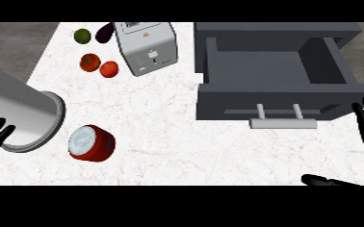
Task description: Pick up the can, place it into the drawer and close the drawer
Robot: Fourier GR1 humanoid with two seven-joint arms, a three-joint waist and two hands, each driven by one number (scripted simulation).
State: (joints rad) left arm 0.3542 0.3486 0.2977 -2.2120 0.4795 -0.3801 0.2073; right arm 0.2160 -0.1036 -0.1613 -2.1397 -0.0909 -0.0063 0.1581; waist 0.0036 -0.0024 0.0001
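The red can (91, 143) with a pale top stands upright on the white counter at the lower left. The dark grey drawer (213, 77) stands pulled open at the upper right, nothing inside it, its light grey handle (283, 121) facing me. A large silver cylinder (25, 113) fills the left edge just beside the can, and only a sliver of the left hand (4, 129) shows. My right hand (328, 180) sits at the lower right corner, a finger (358, 118) up along the right edge near the drawer front. It is open and holds nothing.
A silver toaster (146, 48) stands at the back, left of the drawer. Left of it lie a lime (83, 35), a dark eggplant (104, 32) and two tomatoes (89, 62) (109, 69). Bare counter (177, 144) stretches between can and drawer.
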